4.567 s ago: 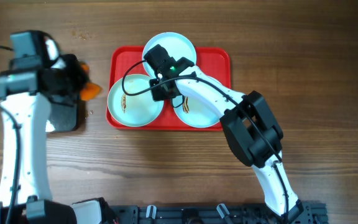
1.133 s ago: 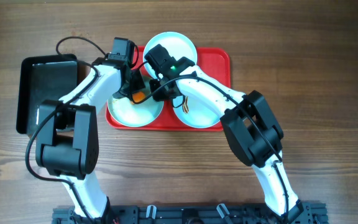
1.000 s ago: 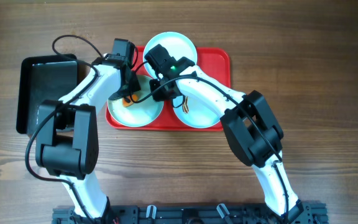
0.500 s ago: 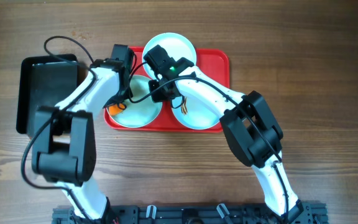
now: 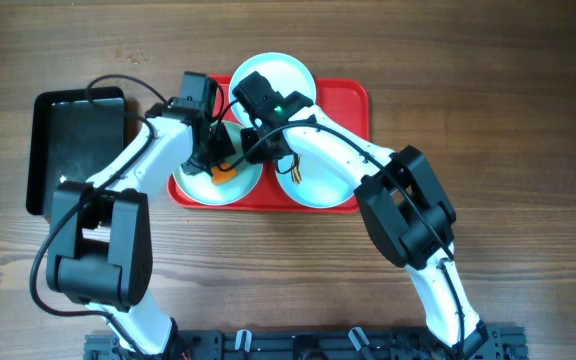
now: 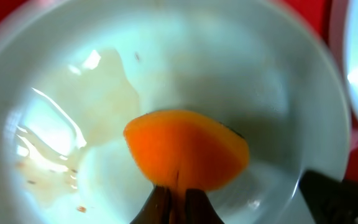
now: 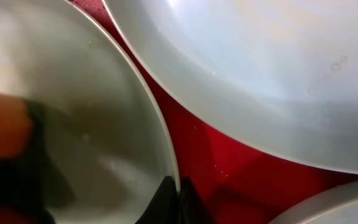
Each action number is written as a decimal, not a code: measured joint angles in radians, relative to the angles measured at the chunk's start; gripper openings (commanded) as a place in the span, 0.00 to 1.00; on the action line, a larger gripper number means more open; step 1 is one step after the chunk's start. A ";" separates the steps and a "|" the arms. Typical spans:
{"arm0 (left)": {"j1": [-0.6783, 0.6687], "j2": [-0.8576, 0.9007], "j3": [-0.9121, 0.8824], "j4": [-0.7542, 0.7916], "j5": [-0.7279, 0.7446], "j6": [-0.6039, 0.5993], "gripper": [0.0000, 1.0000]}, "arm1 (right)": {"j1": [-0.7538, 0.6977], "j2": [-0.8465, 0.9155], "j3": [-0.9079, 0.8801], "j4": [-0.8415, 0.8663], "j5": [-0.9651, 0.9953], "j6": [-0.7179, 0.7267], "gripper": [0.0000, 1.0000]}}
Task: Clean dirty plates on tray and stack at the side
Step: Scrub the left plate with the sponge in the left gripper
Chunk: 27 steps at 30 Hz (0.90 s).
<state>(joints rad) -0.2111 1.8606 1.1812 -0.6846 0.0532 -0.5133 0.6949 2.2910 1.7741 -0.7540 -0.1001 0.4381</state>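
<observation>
Three white plates lie on the red tray (image 5: 353, 95): a left one (image 5: 200, 182), a back one (image 5: 293, 72) and a right one (image 5: 313, 185) with brown smears. My left gripper (image 5: 220, 165) is shut on an orange sponge (image 6: 188, 149) and presses it onto the left plate (image 6: 73, 93), which shows a pale wet smear. My right gripper (image 7: 174, 190) is shut on the right rim of that same plate (image 7: 92, 124); the back plate (image 7: 260, 74) lies just beyond.
A glossy black tray (image 5: 73, 150) lies on the wooden table to the left of the red tray. The red tray's floor (image 7: 229, 174) shows between the plates.
The left arm came over from the black tray with the sponge to the left plate. In the last second the sponge moved left across the plate, then back right. The right arm stayed put.
</observation>
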 measured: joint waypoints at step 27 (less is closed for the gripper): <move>-0.036 0.002 -0.032 -0.040 -0.611 -0.002 0.04 | 0.003 0.000 0.000 -0.002 -0.015 0.011 0.04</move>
<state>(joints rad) -0.2470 1.8626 1.1496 -0.7246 -0.5579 -0.5156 0.6979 2.2910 1.7741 -0.7563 -0.1150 0.4488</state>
